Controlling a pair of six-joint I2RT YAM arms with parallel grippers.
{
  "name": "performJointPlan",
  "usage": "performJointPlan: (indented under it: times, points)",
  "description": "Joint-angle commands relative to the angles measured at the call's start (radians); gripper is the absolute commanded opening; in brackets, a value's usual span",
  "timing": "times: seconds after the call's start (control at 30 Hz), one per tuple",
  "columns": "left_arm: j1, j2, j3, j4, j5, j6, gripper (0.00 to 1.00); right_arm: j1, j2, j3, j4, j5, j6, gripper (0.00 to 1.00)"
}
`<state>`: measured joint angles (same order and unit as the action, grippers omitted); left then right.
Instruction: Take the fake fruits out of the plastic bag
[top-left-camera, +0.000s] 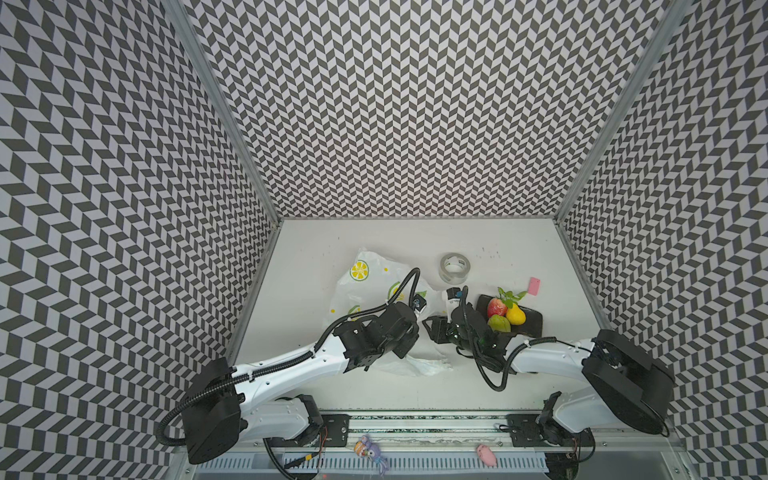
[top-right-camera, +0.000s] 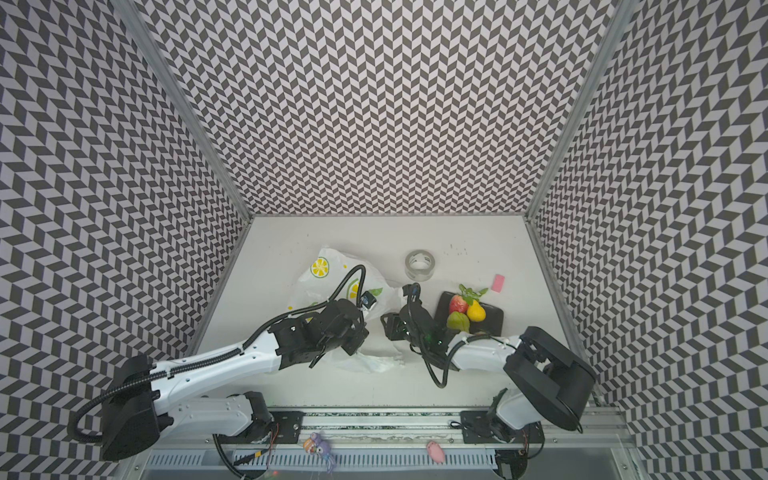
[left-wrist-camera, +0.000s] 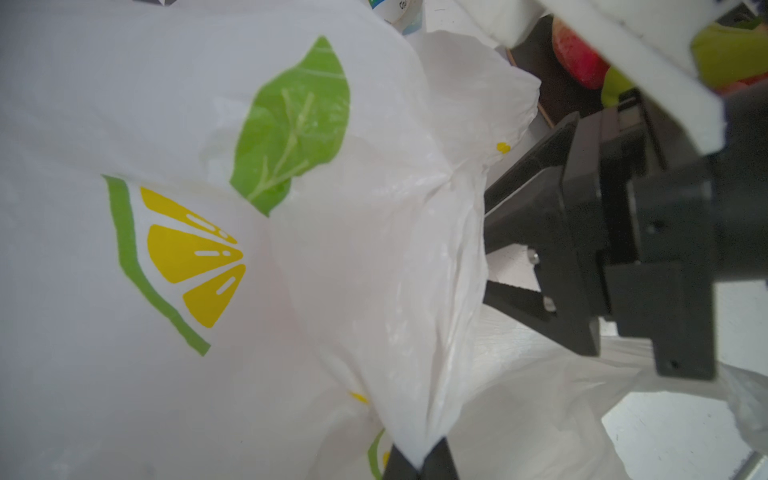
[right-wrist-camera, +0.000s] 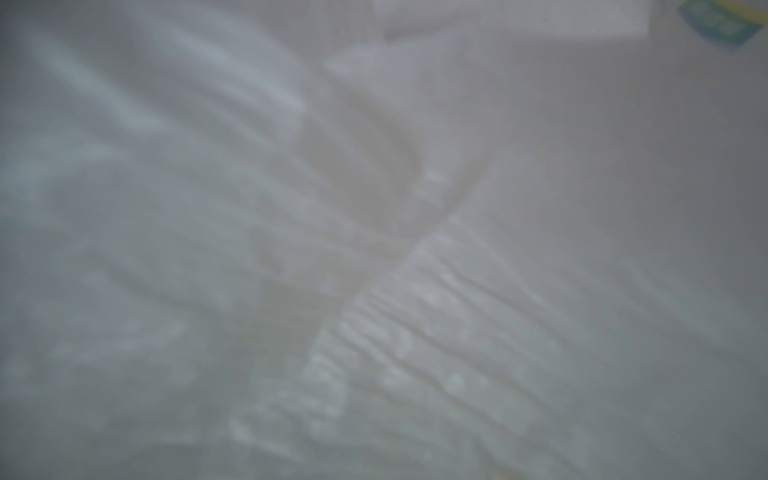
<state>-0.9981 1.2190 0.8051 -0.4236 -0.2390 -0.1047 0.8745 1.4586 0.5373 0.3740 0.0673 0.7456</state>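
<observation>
Plastic bag (left-wrist-camera: 332, 257) edge pinched in left claw (left-wrist-camera: 417, 460); right claw (left-wrist-camera: 489, 249) gapes at its rim.

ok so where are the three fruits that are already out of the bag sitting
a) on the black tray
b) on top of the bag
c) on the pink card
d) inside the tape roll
a: the red, yellow and green fake fruits lie together on the black tray, apart from the plastic bag.
</observation>
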Motion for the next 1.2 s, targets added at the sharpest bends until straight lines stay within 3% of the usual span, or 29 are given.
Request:
performJointPlan:
  times: [0.0,0.17,0.27,0.57,0.8,0.9,1.13,1.17]
  points:
    - [0.003,-0.016,-0.01,0.046,0.024,0.024,0.0,0.008,0.013,-0.01,0.135,-0.051,0.077,0.48]
    - [0.004,-0.016,-0.01,0.071,0.043,0.007,0.0,0.01,0.104,-0.006,0.284,-0.039,0.165,0.48]
    - [0.007,-0.016,0.002,0.086,0.033,-0.013,0.0,0.041,0.119,-0.038,0.38,-0.009,0.125,0.47]
    - [0.037,-0.029,0.055,0.091,0.048,-0.029,0.0,0.087,-0.079,-0.239,0.424,0.122,-0.316,0.47]
    - [0.049,-0.041,0.053,0.097,0.075,0.02,0.0,0.094,-0.158,-0.239,0.312,0.096,-0.643,0.41]
    - [0.052,-0.05,0.054,0.099,0.079,0.042,0.0,0.112,-0.149,-0.244,0.313,0.106,-0.758,0.33]
    - [0.063,-0.056,0.067,0.1,0.104,0.085,0.0,0.136,-0.039,-0.166,0.233,0.266,-0.926,0.32]
    - [0.063,-0.057,0.071,0.092,0.104,0.089,0.0,0.138,-0.027,-0.163,0.253,0.248,-0.97,0.32]
